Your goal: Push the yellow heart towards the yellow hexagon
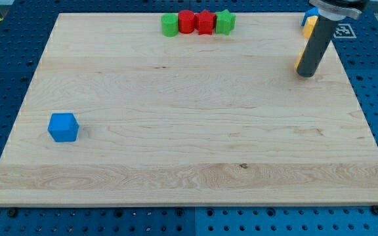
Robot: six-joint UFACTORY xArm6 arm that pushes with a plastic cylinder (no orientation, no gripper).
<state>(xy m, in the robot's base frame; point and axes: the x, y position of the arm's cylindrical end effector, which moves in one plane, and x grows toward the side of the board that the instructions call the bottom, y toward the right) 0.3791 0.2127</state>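
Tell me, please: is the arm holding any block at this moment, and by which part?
Nothing is held. My tip is a plain rod that only pushes; it stands beside a yellow block near the board's top right.

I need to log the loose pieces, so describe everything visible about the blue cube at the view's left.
The blue cube is a small solid block of bright, even blue, looking like painted wood or plastic, with slightly rounded edges. It sits flat on the wooden board, nearly square, so one flat side faces the view's bottom. It stands alone at the lower left, touching nothing else, far from my tip.
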